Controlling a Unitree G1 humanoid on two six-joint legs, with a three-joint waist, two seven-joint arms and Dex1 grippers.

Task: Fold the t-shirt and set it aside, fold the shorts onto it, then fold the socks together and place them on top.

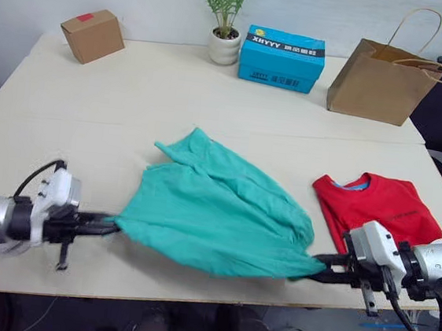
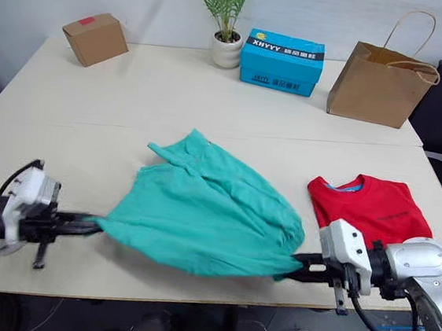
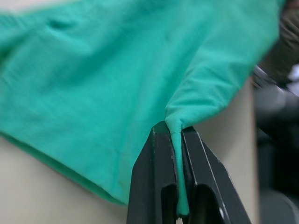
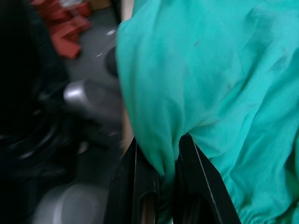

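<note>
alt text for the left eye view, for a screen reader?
Both grippers, left and right, pinch opposite ends of the teal shorts, stretched above a beige table. The folded red t-shirt lies on the robot's right.

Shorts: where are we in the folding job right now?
Done: the t-shirt lies folded on the table's right side. In hand: the shorts are stretched between the left hand and right hand, each pinching an edge, not yet folded or on the shirt. Left: fold the shorts onto it, then the socks, which I can't see.
</note>
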